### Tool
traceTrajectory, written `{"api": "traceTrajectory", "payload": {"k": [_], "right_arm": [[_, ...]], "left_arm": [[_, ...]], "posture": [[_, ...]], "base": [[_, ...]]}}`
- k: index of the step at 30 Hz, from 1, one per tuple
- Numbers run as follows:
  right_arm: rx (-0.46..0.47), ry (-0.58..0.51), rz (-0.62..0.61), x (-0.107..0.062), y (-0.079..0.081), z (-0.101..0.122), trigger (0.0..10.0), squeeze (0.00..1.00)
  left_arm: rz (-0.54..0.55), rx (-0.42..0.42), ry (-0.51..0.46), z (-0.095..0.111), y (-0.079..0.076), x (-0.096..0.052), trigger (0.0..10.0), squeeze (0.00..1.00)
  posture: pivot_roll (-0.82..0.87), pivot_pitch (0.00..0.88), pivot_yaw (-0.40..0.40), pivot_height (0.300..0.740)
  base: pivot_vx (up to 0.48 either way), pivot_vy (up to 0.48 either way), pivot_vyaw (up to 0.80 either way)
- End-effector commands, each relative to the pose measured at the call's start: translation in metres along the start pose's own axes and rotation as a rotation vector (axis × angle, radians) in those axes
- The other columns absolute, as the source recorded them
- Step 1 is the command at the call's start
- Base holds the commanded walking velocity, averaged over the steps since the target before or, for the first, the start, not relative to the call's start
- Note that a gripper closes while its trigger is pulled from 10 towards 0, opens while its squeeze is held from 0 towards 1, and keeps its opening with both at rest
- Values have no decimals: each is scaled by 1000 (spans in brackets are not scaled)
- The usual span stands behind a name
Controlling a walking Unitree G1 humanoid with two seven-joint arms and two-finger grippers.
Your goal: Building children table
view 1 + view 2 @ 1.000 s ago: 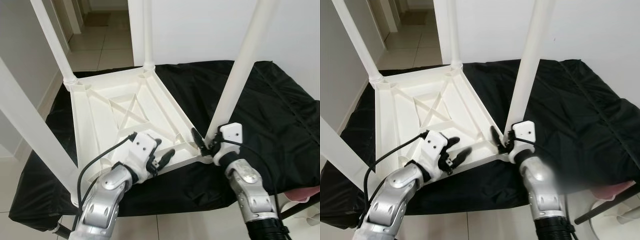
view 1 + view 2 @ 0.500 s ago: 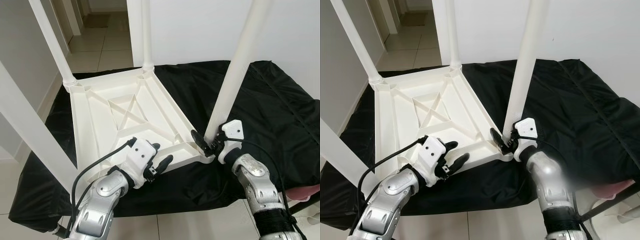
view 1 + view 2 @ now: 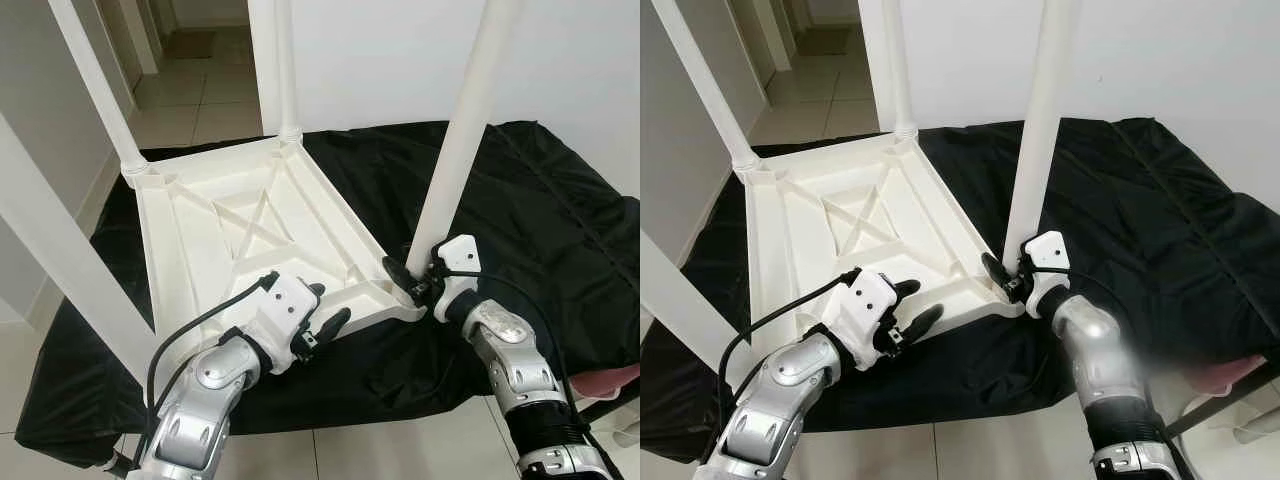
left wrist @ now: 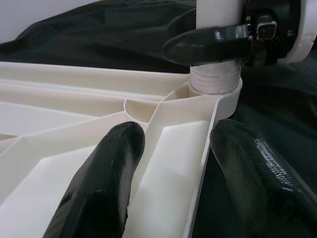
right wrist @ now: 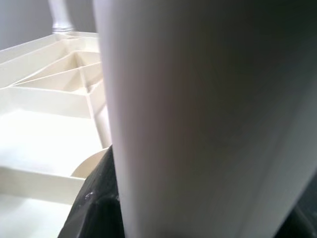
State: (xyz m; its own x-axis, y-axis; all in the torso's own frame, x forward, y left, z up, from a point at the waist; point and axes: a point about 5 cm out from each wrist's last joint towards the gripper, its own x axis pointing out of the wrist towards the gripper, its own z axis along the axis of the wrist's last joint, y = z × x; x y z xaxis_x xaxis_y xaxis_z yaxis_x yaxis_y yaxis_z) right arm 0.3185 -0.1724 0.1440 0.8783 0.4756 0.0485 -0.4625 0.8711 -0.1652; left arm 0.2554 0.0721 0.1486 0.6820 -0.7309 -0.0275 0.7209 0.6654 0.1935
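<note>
A white plastic children's table lies upside down on a black cloth, its legs pointing up. My right gripper is shut on the foot of the near-right leg, where the threaded end sits in the corner socket. One of its fingers presses the leg just above the thread. My left gripper is open and straddles the table's near rim, one finger inside the rim and the other outside over the cloth.
Three more legs stand up: near left, back left and back. The black cloth spreads wide to the right. A tiled floor and doorway lie behind, and a white wall at the back right.
My right wrist has turned slightly around the foot of the near-right leg while keeping hold. The left gripper stays at the near rim, shifted only a little.
</note>
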Motion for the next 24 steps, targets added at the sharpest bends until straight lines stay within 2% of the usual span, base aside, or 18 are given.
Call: {"api": "traceTrajectory", "payload": {"k": [1, 3, 7, 9, 11, 14, 15, 18, 24], "right_arm": [[16, 45, -41, -1, 4, -8, 10000, 0], [16, 45, -41, -1, 4, -8, 10000, 0], [52, 49, -177, -1, 16, -8, 10000, 0], [52, 49, -177, -1, 16, -8, 10000, 0], [113, 50, -239, -2, 28, -9, 10000, 0], [168, 62, -334, -4, 45, -13, 10000, 0], [168, 62, -334, -4, 45, -13, 10000, 0], [204, 77, -459, -3, 56, -16, 10000, 0], [227, 73, -531, -1, 66, -12, 10000, 0]], "left_arm": [[77, 13, 11, -2, 5, 2, 10000, 0], [77, 13, 11, -2, 5, 2, 10000, 0], [124, 55, 29, -5, 9, 7, 10000, 0], [124, 55, 29, -5, 9, 7, 10000, 0], [141, 58, 42, -9, 10, 9, 10000, 0], [163, 24, 71, -12, 11, 12, 10000, 0], [163, 24, 71, -12, 11, 12, 10000, 0], [163, -8, 79, -13, 11, 13, 10000, 0], [157, -16, 65, -12, 12, 11, 10000, 0]], "posture": [[-37, 17, 48, 740], [-37, 17, 48, 740], [-39, 12, 32, 740], [-39, 12, 32, 740], [-39, 8, 27, 740], [-45, 4, 31, 740], [-45, 4, 31, 740], [-47, 1, 40, 740], [-40, 6, 41, 740]], "base": [[0, 0, 0], [0, 0, 0], [0, 0, 0], [0, 0, 0], [0, 0, 0], [0, 0, 0], [0, 0, 0], [0, 0, 0], [0, 0, 0]]}}
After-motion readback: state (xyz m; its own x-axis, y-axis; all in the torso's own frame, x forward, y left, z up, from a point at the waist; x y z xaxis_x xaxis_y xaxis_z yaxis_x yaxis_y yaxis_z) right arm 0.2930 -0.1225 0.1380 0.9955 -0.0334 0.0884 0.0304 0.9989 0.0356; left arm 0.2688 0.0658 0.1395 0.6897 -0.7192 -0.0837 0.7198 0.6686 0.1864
